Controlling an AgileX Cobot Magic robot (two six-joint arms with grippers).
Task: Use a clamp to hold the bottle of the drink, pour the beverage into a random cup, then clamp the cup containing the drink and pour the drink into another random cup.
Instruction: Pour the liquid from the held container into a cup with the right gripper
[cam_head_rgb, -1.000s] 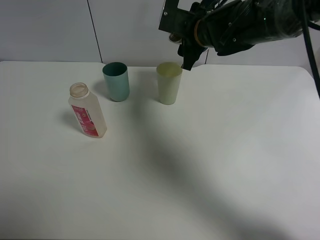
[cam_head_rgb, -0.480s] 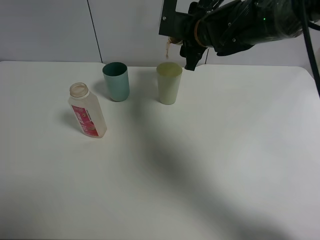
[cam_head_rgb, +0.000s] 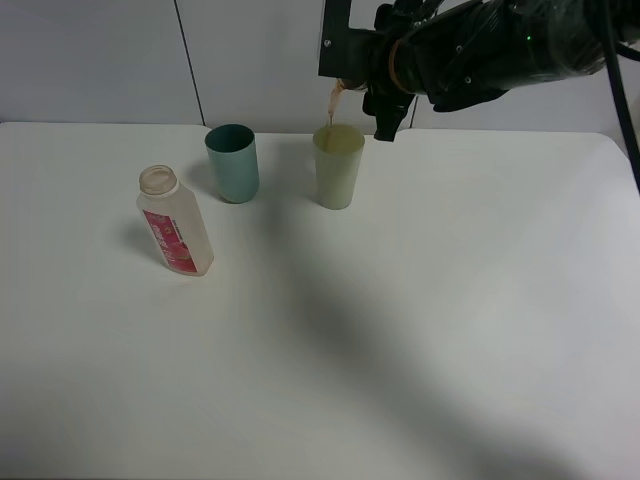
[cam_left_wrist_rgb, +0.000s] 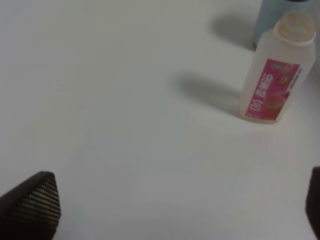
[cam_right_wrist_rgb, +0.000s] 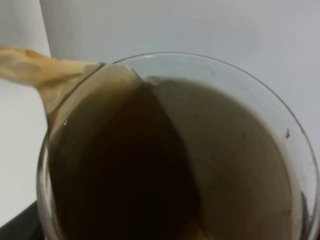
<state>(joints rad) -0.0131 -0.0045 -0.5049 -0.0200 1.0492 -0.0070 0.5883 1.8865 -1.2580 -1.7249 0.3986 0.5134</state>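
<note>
My right gripper (cam_head_rgb: 372, 92) is shut on a clear cup (cam_right_wrist_rgb: 175, 150) of brown drink and holds it tipped above the pale yellow cup (cam_head_rgb: 338, 167) at the back of the table. A thin brown stream (cam_head_rgb: 331, 105) runs from the clear cup's rim into the yellow cup. It also shows in the right wrist view (cam_right_wrist_rgb: 40, 70). The bottle (cam_head_rgb: 176, 222) with a pink label stands uncapped at the left and also shows in the left wrist view (cam_left_wrist_rgb: 274, 75). My left gripper (cam_left_wrist_rgb: 172, 205) is open and empty, short of the bottle.
A teal cup (cam_head_rgb: 232, 162) stands behind the bottle, left of the yellow cup. The white table (cam_head_rgb: 420, 330) has a grey wall behind its far edge. My right arm (cam_head_rgb: 500, 50) reaches in from the upper right.
The right gripper has tilted the clear cup further. A stream of drink started and now reaches the yellow cup. Bottle and cups on the table have not moved.
</note>
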